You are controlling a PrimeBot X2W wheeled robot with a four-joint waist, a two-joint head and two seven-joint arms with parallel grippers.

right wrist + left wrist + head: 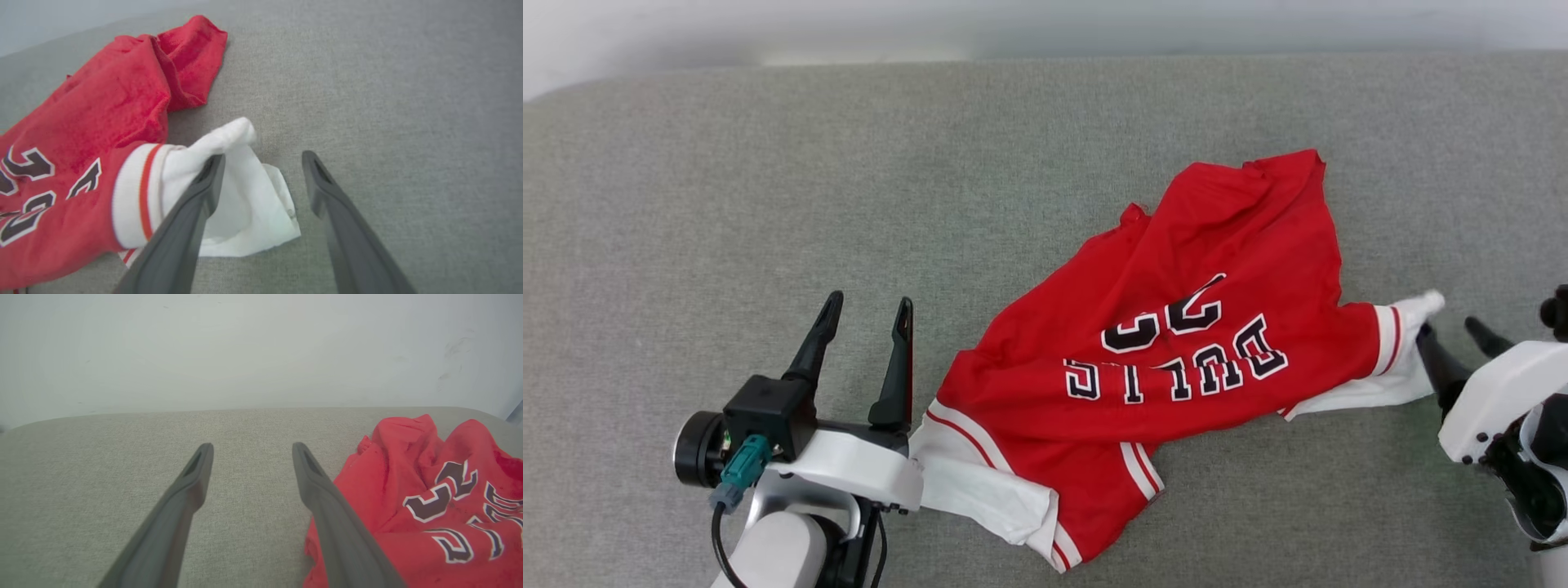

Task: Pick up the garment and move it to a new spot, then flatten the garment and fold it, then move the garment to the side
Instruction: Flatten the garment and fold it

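Looking at the left gripper [868, 302] first: two dark fingers spread wide apart, nothing between them, nothing held. Points away across the grey cloth-covered surface [768, 163], just beside the garment [1217, 237]. Sits right next to one white sleeve [980, 490] at the near left; hard to tell if touching. Crosses the red cloth with one finger in its own wrist view, and bare grey with the other.

Next the right gripper [1445, 327]: fingers also spread wide, not pinching anything. Sits at the end of the other white sleeve [245, 196], on the right side. Lays one finger over that sleeve in the right wrist view, with a bit of white cloth in the gap and bare grey under the other finger.

Now the garment itself, a red jersey T-shirt: lying crumpled on the grey surface, in the middle and to the right in the head view. Stretched long-ways from sleeve to sleeve, from the near left by the left gripper across to the right by the right gripper. Shows its black, white-edged letters and number face up, upside down in the head view, letters nearer, number farther. Reaches with a bunched red corner up and away to the far right. Has red-and-white striped trim by each sleeve.
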